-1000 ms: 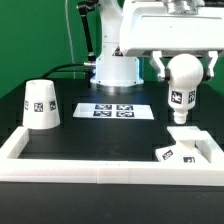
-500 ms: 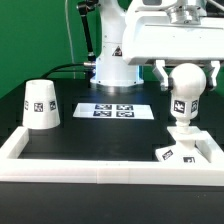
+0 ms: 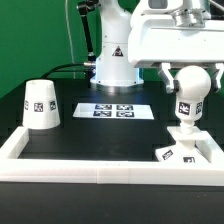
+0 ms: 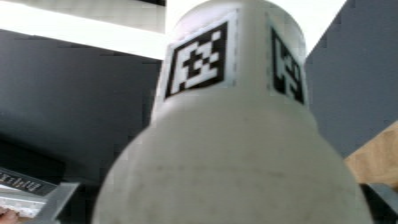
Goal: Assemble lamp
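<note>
A: Lamp bulb (image 3: 190,95) upright at the exterior view's right, pinched at its ball top between the fingers of the tool (image 3: 192,78).
B: Seated in the base (image 3: 198,147)?
A: Cannot tell. Lower end right at the base, joint too small to judge. Base front visible above the white rail (image 3: 100,172).
B: Shade (image 3: 40,105)?
A: Mouth down on the desk (image 3: 100,135), well apart, toward that view's left.
B: Wrist view?
A: Crowded by the bulb and two of its tags; fingers at the lower edges there.

I find the bulb (image 3: 191,82) smooth, faintly glossy white plastic; the shade (image 3: 40,104), at nine o'clock, matt white plastic; the tabletop (image 3: 110,135) matt black.
</note>
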You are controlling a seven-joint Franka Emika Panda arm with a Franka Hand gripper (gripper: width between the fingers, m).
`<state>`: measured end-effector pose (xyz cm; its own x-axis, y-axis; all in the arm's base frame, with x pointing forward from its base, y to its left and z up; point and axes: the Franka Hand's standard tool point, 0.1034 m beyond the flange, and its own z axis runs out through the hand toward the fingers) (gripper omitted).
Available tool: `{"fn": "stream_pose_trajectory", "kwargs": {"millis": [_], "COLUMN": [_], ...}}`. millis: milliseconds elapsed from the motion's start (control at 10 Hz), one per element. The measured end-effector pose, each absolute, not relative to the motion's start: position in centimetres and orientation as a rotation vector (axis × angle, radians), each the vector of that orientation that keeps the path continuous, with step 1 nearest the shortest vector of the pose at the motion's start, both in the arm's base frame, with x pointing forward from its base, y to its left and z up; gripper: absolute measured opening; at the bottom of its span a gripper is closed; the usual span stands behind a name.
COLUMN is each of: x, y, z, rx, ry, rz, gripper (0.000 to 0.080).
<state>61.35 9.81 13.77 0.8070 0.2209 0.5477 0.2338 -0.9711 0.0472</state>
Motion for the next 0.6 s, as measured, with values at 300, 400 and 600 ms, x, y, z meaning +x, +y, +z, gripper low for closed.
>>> {"fn": "stream_pose_trajectory", "kwargs": {"millis": [300,400,600], "x": [60.8,60.6,60.3], "y": [10.2,10.2,10.3], "z": [13.3,13.1,12.3], "rx": [-2.967,-2.968,-2.967], "ry": [-0.385,-0.386,-0.39], "rz": [-0.876,-0.876,-0.881], "gripper": [0.0579,0.0579,0.0579]}}
